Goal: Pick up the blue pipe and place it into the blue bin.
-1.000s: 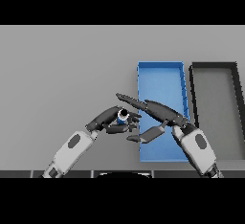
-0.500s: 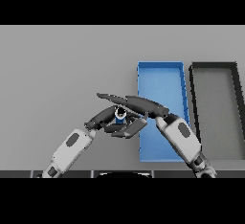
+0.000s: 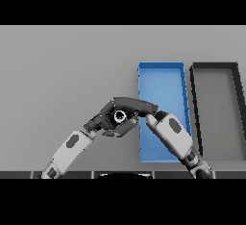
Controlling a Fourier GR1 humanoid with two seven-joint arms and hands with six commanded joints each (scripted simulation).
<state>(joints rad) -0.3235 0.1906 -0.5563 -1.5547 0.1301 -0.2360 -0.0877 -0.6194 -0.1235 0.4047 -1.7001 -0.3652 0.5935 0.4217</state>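
Observation:
The blue pipe (image 3: 118, 116) shows only as a small pale ring with a blue edge, just left of the blue bin (image 3: 161, 73). My right hand (image 3: 136, 106) reaches in from the lower right and arches over the pipe. Its fingers are curled across the top and its thumb (image 3: 126, 128) is underneath, so it is shut on the pipe. My left hand (image 3: 102, 119) comes in from the lower left, with fingers curled around the pipe. Most of the pipe is hidden between the two hands.
A black bin (image 3: 214, 67) stands right of the blue one, both long and open-topped. My right forearm (image 3: 173, 135) lies across the blue bin's near half.
My right hand has moved left from over the bin, and its straight fingers have curled down around the pipe. The left hand has stayed closed around the pipe.

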